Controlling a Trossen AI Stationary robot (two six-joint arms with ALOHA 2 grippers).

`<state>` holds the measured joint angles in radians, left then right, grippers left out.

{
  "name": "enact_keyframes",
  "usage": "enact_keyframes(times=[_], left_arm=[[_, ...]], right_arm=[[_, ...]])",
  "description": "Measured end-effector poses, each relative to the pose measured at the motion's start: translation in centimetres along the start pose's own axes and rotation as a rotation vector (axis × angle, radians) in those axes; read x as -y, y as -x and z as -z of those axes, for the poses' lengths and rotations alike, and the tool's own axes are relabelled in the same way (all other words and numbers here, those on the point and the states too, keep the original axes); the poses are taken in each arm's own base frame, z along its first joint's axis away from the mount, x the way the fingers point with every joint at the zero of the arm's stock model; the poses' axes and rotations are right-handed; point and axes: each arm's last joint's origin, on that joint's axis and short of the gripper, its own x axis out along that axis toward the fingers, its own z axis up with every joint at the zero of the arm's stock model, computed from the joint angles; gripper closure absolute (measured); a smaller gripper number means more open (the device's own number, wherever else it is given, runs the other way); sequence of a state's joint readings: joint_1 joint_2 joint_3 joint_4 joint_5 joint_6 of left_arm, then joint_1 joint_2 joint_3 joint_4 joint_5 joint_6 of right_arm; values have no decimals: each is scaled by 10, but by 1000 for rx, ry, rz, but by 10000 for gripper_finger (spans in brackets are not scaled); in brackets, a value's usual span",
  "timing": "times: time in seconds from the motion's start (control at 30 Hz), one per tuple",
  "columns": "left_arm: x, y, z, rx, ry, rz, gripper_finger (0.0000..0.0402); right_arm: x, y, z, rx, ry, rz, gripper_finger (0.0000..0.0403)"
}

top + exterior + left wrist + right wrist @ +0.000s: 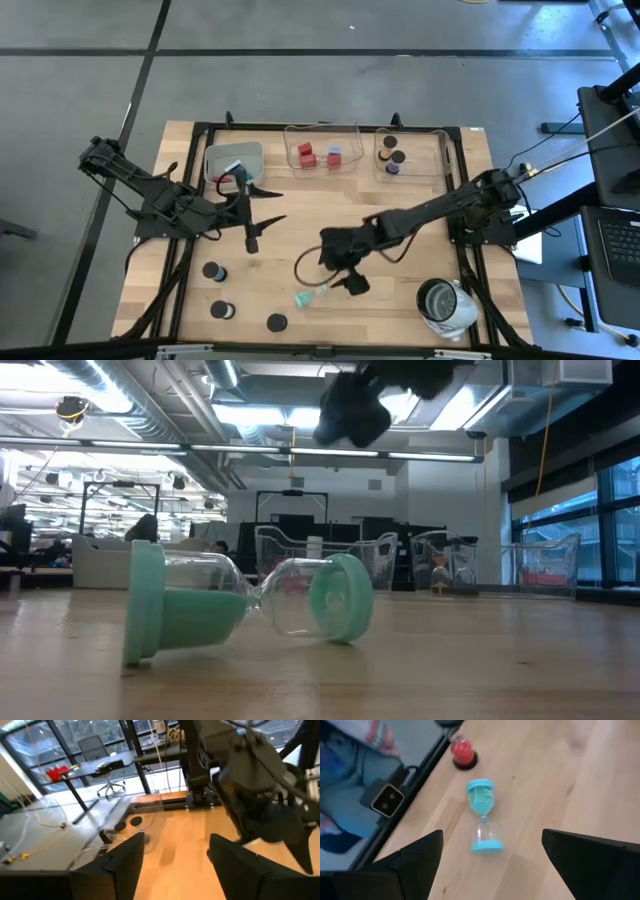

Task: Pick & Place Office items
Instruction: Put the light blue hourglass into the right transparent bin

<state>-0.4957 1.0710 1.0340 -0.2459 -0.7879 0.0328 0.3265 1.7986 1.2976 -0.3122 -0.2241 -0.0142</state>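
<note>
Two arms share the wooden table (400, 320) seen from above: the left gripper (251, 240) hangs near the grey tray (232, 157) at the back left, while the right gripper (352, 283) hovers just beside a small teal hourglass (312, 296) lying on its side near the front edge. I'd judge the step in hand is the approach to that hourglass; the next move calls for lowering so the fingers straddle its narrow waist, then squeezing gently. One of two clear trays (322, 148) at the back holds red blocks (306, 155), and black round caps (276, 322) sit at front left, with a silvery round container (445, 303) at front right. From table height the hourglass (245, 603) shows smooth clear glass bulbs between matte green end discs, green sand pooled in one bulb, the dark gripper well above it. The left wrist camera shows its two dark fingers (127, 862) spread apart with nothing between them. The right wrist camera shows its fingers (420, 857) spread wide, the hourglass (483, 816) lying apart from them, a red-filled piece (462, 751) beyond.
</note>
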Motion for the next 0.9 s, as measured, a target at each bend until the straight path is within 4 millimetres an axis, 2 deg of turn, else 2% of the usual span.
enact_keyframes(times=[0.2, 0.43, 0.63, 0.9], left_arm=[[2, 0, 2, -16, 57, 65, 160], [3, 0, 6, -58, 115, 111, 163], [4, 1, 11, -103, 150, 125, 165], [4, 1, 12, -116, 149, 124, 165]], right_arm=[[-6, -51, 14, -9, 50, -29, 60], [-8, -88, 31, -34, 68, 31, 60], [-7, -108, 47, -97, 62, 45, 60], [-9, -111, 51, -117, 149, 82, 92]])
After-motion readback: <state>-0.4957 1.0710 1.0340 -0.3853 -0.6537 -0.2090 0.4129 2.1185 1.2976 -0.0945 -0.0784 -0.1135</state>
